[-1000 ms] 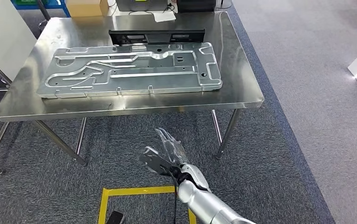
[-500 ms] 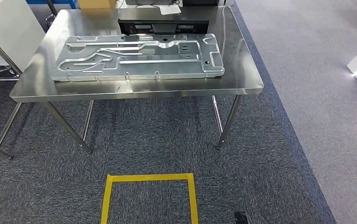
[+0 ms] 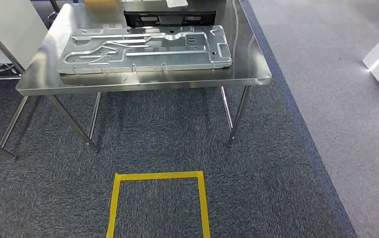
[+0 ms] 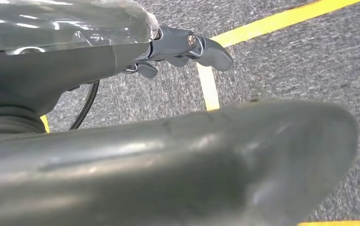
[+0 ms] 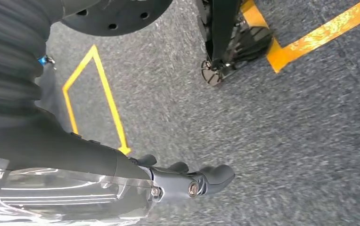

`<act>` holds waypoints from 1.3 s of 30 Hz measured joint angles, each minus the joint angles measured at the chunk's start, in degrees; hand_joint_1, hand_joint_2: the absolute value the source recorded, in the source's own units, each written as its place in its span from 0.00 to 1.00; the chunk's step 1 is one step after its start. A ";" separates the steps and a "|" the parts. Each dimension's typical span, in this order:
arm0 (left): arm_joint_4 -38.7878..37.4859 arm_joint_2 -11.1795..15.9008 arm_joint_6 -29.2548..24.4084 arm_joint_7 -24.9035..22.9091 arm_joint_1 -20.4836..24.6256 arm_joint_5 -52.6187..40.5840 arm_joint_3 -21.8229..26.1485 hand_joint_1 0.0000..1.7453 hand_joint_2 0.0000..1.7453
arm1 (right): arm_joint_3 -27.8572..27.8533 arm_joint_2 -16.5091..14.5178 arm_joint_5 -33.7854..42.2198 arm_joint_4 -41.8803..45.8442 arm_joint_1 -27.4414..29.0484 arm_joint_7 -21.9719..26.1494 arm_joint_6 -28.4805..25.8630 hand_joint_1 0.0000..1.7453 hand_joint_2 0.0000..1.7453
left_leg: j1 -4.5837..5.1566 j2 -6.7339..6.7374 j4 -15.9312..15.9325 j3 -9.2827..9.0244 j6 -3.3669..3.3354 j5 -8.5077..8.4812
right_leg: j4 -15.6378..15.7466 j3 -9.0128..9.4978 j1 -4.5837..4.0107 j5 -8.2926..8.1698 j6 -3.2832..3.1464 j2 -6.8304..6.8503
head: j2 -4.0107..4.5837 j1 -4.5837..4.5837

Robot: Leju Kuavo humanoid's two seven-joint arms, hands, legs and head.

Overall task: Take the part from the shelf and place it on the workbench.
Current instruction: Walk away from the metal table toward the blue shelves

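Grey carpet and a yellow taped square [image 3: 157, 203] lie nearest. Both hands hang down over that floor, the left hand [image 4: 178, 47] and right hand [image 5: 187, 181] each holding nothing, fingers loosely curled. Farther off, well apart from either hand, the metal plate [image 3: 145, 48] lies flat on the steel workbench [image 3: 247, 69]. It looks stiff, fairly heavy and slick; its long edges seem the best places to grip.
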State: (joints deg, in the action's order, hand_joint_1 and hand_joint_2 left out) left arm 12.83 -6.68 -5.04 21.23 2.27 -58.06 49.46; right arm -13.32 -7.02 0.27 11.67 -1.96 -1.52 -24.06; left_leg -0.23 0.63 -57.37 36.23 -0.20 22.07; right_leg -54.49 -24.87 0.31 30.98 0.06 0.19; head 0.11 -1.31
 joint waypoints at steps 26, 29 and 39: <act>0.00 -1.57 -1.20 -0.67 -0.63 -2.23 1.38 0.00 0.00 | -1.54 -1.29 -3.44 -0.41 0.48 14.22 6.58 0.00 0.00 | -0.19 -2.28 -0.26 -4.89 -1.47 4.88 | -5.89 -5.75 0.67 -1.44 1.48 -1.96 | 0.02 -0.02; 0.00 -1.79 -1.18 -1.06 -0.58 -2.88 1.39 0.00 0.00 | -1.54 -1.29 -3.87 -0.47 0.51 13.12 6.37 0.00 0.00 | -0.15 -3.25 -0.37 -4.30 -0.41 4.41 | -2.92 -4.70 0.48 -1.94 0.79 -2.62 | 0.01 -0.06; 0.00 -1.82 -1.32 -1.47 -0.97 -3.92 1.46 0.00 0.00 | -1.56 -1.29 -4.64 -0.54 0.90 10.77 5.71 0.00 0.00 | -0.44 -0.77 -11.92 -0.42 1.15 9.89 | -2.71 -5.65 0.42 -2.93 -0.94 2.12 | 0.02 -0.36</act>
State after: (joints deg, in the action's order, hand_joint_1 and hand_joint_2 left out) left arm 12.83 -8.50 -6.37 19.76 1.29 -61.99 50.93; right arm -14.88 -8.31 -4.37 11.13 -1.05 9.25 -18.35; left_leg -0.67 -0.14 -69.29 35.81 0.95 31.96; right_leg -57.20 -30.52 0.73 28.05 -0.88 2.32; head 0.13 -1.67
